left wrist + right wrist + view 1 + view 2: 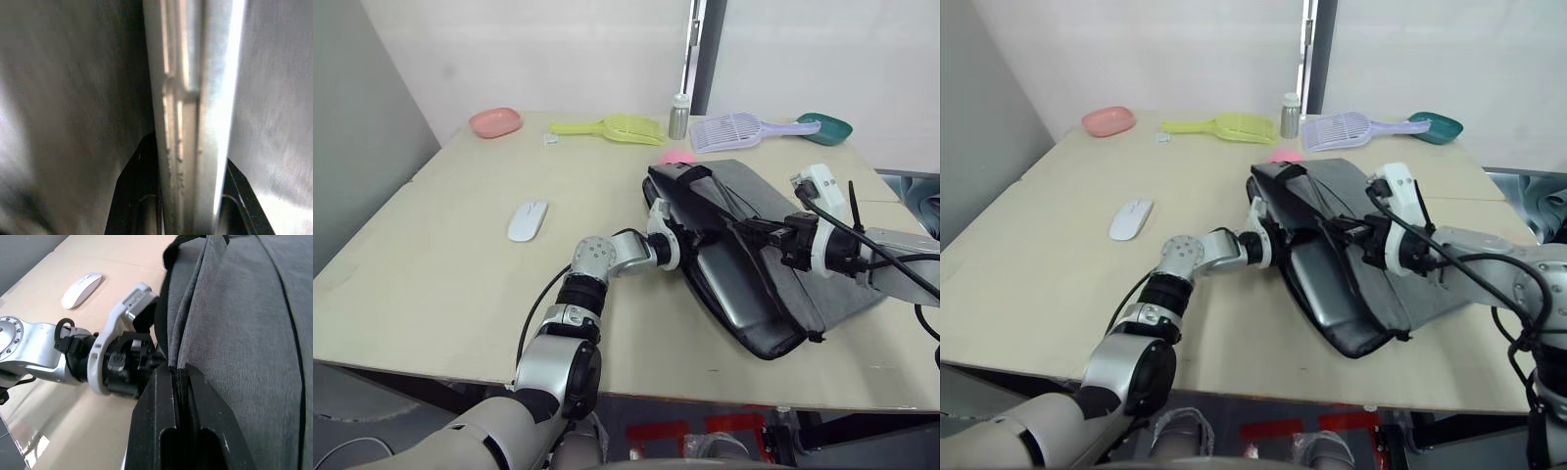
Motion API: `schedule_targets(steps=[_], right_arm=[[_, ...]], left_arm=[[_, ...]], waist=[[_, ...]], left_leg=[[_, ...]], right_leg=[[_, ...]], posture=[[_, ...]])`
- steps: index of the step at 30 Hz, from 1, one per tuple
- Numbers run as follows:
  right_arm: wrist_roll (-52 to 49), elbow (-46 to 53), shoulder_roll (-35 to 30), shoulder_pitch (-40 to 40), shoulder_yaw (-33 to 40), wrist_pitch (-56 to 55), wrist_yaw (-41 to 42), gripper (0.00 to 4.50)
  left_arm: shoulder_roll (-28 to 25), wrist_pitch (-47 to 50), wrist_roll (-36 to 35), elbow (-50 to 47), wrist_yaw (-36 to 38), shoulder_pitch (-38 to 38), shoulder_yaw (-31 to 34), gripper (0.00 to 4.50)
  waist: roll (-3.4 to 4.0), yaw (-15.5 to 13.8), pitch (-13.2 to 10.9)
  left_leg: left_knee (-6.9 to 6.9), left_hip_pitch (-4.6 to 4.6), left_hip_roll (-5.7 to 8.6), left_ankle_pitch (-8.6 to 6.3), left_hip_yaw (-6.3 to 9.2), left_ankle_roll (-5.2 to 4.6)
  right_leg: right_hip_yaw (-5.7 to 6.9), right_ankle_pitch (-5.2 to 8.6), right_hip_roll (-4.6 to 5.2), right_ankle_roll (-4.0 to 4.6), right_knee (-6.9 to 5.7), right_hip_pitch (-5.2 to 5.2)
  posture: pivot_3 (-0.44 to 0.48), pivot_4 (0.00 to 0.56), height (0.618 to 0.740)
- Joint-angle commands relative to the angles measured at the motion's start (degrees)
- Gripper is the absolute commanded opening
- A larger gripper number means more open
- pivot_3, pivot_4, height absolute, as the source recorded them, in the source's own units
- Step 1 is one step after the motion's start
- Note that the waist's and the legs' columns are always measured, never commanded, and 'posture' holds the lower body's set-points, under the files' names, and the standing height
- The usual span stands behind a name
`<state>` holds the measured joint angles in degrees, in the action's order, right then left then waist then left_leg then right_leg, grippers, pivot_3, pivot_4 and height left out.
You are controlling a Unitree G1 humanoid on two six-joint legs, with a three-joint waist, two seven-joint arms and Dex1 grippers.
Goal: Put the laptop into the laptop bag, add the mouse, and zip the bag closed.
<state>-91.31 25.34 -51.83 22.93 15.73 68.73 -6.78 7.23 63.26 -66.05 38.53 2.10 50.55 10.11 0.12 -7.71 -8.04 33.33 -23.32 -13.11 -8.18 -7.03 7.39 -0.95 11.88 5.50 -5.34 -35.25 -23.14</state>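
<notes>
Far left on your table: pink dish, then a yellow scoop along the far edge. The mouse lies alone on the left half, well apart from everything, nothing touching it.

Centre: your left gripper reaches right into the open mouth of the laptop bag. Its fingertips are buried under the raised flap, so the head views don't show them. In the left wrist view the two black fingers sit on either side of the pale edge of the laptop, pinching it; the rest there is blurred grey, hard to read.

The laptop lies mostly inside the bag, and you see only a silver strip of it along the near-left side of the opening; its far end is hidden under the flap. A small metal bottle stands at the far edge, and a pink thing just beyond the bag is partly cut off by it, so can't tell what it is.

Right: your right gripper is above the bag, fingers pressed together on the black edging of the top flap, holding it lifted; the right wrist view shows the seam clamped between the fingers. Far right: lilac scoop, teal dish.
</notes>
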Motion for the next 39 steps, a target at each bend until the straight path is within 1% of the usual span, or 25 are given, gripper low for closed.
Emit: schedule_targets(steps=[1,12,16,20,25,34,39], right_arm=[[-1.9,0.9,-1.1,0.3,0.5,-2.4,0.0,0.01],[-3.4,0.9,-2.3,0.0,-0.2,-4.3,-0.7,0.01],[-7.9,0.6,-1.4,-0.4,-0.3,-6.8,-3.5,0.01],[-13.9,1.7,1.0,-0.7,-2.7,-11.1,-8.3,0.01],[-15.4,1.7,1.6,-0.5,-4.7,-13.6,-11.3,0.01],[-13.0,-0.2,-1.8,-1.0,-4.0,-12.8,-8.8,0.01],[-12.1,-0.9,-2.7,-0.8,-4.0,-12.6,-7.4,0.01]], left_arm=[[11.1,2.4,-3.2,-3.2,3.3,5.6,0.2,0.40],[12.0,-2.0,1.1,-1.7,1.7,5.5,-0.7,0.40],[12.0,-2.9,1.7,-1.6,1.8,5.5,-1.1,0.40],[12.1,-3.2,1.7,-1.7,2.0,5.4,-1.5,0.40],[12.2,-3.3,1.5,-1.9,2.1,5.3,-1.8,0.40],[11.3,-2.7,1.5,-2.6,2.7,5.3,-2.1,0.40],[9.9,-1.0,1.6,-3.7,3.1,4.8,-2.7,0.40]], waist=[[0.00,0.0,0.0],[0.00,0.2,0.0],[-0.01,0.2,0.0],[-0.01,0.6,0.0],[-0.01,0.7,0.0],[-0.01,0.7,0.0],[-0.02,0.6,0.0]], left_leg=[[0.00,-0.02,0.00,0.00,0.00,-0.01],[0.01,0.00,0.00,-0.01,-0.01,-0.01],[0.01,0.00,0.00,-0.01,-0.01,-0.02],[0.01,0.00,0.00,-0.01,-0.01,-0.02],[0.01,-0.02,0.00,-0.01,-0.01,-0.03],[0.00,-0.03,0.00,-0.01,0.00,-0.03],[0.00,-0.04,0.00,-0.01,0.01,-0.03]], right_leg=[[0.00,0.00,0.00,0.00,0.02,-0.01],[-0.02,-0.01,0.00,-0.02,0.00,-0.01],[-0.02,-0.01,0.00,-0.02,0.00,-0.01],[-0.03,-0.01,0.00,-0.02,-0.01,-0.01],[-0.01,-0.01,0.00,-0.02,0.01,-0.01],[0.00,-0.02,0.00,-0.03,0.04,-0.01],[0.02,-0.02,0.00,-0.04,0.04,-0.01]], posture=[[0.000,0.150,0.740],[0.000,0.150,0.740],[0.000,0.150,0.740],[0.000,0.150,0.740],[0.000,0.150,0.740],[0.000,0.150,0.740],[0.000,0.150,0.740]])
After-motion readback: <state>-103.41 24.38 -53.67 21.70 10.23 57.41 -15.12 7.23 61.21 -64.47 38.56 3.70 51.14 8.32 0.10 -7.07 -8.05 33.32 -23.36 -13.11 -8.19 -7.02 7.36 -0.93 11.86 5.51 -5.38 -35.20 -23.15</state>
